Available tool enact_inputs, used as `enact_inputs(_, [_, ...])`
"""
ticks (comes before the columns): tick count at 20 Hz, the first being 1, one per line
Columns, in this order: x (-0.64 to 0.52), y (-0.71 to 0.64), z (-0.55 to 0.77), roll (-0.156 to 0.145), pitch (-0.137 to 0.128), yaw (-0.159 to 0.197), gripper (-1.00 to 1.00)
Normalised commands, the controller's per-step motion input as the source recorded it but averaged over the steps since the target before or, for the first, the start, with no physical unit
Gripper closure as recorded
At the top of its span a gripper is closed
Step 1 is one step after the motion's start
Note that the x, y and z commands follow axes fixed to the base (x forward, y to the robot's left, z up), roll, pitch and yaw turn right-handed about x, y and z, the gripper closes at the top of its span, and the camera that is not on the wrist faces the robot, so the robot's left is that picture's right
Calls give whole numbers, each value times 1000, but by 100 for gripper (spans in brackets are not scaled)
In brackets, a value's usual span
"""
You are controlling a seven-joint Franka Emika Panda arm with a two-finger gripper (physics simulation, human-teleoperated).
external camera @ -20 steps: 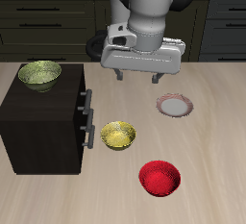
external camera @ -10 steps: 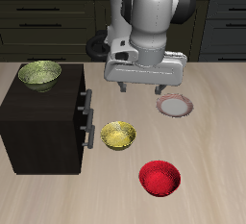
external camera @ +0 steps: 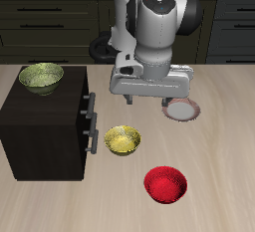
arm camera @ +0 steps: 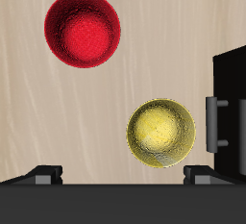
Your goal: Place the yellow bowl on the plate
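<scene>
Gripper [external camera: 147, 98] poised above the table, jaws apart and holding nothing.

The two fingers [arm camera: 45, 173] stand wide of each other with only bare wooden table [external camera: 224, 126] between them. Below and slightly toward the table's front edge sits the yellow bowl [external camera: 123, 140], upright on the table, just beside the front of a dark cabinet [external camera: 45, 126] with metal drawer handles; the wrist camera shows the same bowl [arm camera: 160, 133] with its speckled golden inside, close to the cabinet's edge [arm camera: 229, 103]. The plate [external camera: 183, 110], pale with a pinkish rim, lies farther back, partly hidden behind the gripper body. A red bowl [external camera: 165, 184] rests nearest the front edge, well apart from the plate. An olive-green bowl [external camera: 41, 77] sits on top of the cabinet.
</scene>
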Motion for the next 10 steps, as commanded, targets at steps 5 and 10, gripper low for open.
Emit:
enact_inputs(5, [0,75,-290,21,23,10,-100])
enact_inputs(10, [-61,177,-314,39,7,11,-100])
